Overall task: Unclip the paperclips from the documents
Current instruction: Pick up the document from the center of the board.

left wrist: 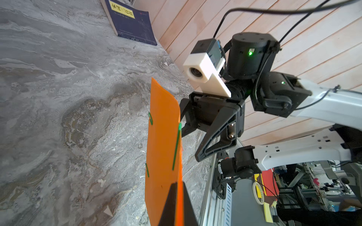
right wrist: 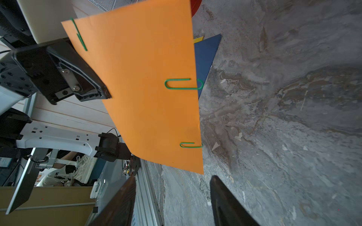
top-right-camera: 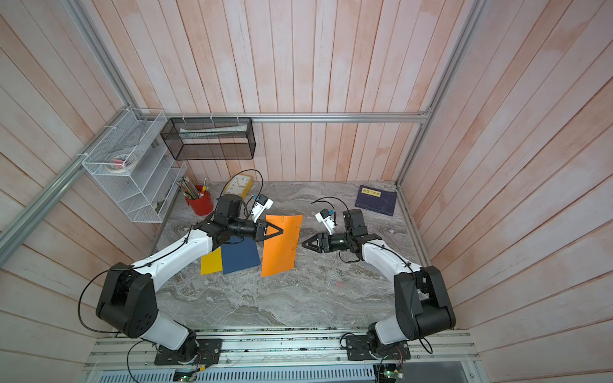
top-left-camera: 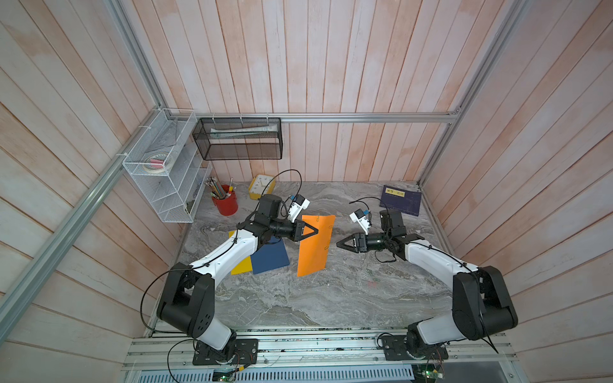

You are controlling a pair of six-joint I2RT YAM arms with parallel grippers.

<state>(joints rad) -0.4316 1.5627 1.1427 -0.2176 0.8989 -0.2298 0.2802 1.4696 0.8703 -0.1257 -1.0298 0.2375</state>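
Note:
My left gripper (top-left-camera: 316, 228) (left wrist: 179, 184) is shut on the side edge of the orange document (top-left-camera: 315, 245) (top-right-camera: 282, 245) and holds it upright above the table. Three green paperclips sit on the sheet's edges: one (right wrist: 183, 84) mid-edge, one (right wrist: 191, 145) lower on the same edge, one (right wrist: 79, 35) on the top edge near the left gripper. My right gripper (top-left-camera: 337, 244) (right wrist: 173, 178) stands open just off the sheet's clipped edge, with nothing between its fingers. The blue document (top-left-camera: 270, 258) and the yellow document (top-left-camera: 240, 265) lie flat under the left arm.
Several loose paperclips (top-left-camera: 368, 275) lie on the marble below the right arm. At the back are a navy booklet (top-left-camera: 400, 200), a red pencil cup (top-left-camera: 226, 200) and a yellow clock (top-left-camera: 261, 186). A white wire rack (top-left-camera: 162, 165) and a black mesh basket (top-left-camera: 238, 139) hang on the wall.

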